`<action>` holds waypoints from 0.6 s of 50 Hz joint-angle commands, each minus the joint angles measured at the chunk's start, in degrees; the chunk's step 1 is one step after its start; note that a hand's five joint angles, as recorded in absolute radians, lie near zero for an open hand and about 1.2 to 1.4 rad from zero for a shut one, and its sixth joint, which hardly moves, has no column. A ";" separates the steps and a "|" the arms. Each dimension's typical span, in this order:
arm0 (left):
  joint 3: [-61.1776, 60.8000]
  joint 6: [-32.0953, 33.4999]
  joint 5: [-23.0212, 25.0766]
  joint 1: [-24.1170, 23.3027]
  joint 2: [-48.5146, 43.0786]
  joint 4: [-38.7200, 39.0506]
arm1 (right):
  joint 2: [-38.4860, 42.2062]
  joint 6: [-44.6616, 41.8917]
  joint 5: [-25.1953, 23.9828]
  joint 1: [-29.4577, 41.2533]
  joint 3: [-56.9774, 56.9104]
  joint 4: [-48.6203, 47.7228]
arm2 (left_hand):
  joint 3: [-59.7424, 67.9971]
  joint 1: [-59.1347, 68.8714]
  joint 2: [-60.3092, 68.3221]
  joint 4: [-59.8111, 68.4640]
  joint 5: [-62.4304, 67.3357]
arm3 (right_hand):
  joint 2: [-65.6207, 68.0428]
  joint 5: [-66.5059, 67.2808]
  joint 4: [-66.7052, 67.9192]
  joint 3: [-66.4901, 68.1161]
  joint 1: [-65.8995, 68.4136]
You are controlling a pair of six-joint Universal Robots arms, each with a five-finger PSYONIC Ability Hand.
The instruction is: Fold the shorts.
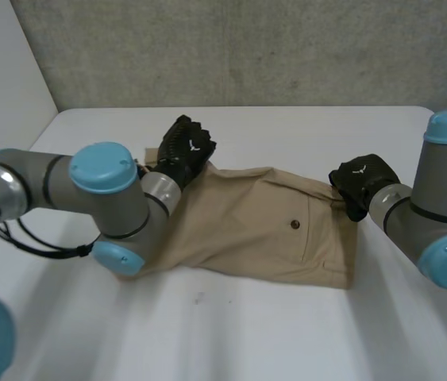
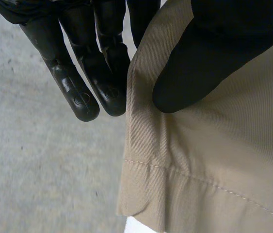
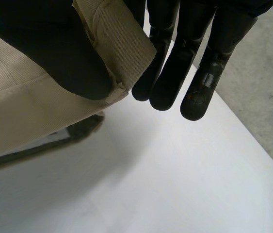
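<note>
Fingers (image 2: pixel 108 90) pinching edges, tan shorts (image 1: pixel 247 238), buttoned pocket (image 1: pixel 290 234)

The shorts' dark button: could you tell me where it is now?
In the head view the button sits on the shorts, right of their middle, nearer the right hand.

The left arm (image 1: pixel 116 194) covers one end of the shorts (image 1: pixel 263 230); the right arm (image 1: pixel 445 214) is cut off at the edge.

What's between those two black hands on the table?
The tan shorts, with a dark button showing, span the stretch from the left hand to the right hand. Each hand pinches one end. The head view shows this.
</note>
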 commanded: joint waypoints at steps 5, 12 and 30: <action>11.66 -0.10 4.29 0.90 -12.11 4.91 | 6.54 -0.80 1.44 0.52 -3.68 -6.87 | 11.54 14.58 11.25 11.29 12.67 | 13.06 13.01 11.71 12.31 24.72; 18.95 -0.10 5.08 4.24 -18.09 11.16 | 10.59 -1.24 2.66 1.67 -5.80 -8.28 | 11.54 14.58 11.25 11.29 12.67 | 13.06 13.01 11.71 12.31 24.72; 5.52 -5.90 10.18 2.39 -5.79 17.23 | 1.29 -0.19 5.66 1.84 -10.99 -11.71 | -58.08 -55.04 -58.37 -58.33 -56.94 | -56.94 -56.99 -58.29 -57.69 -45.28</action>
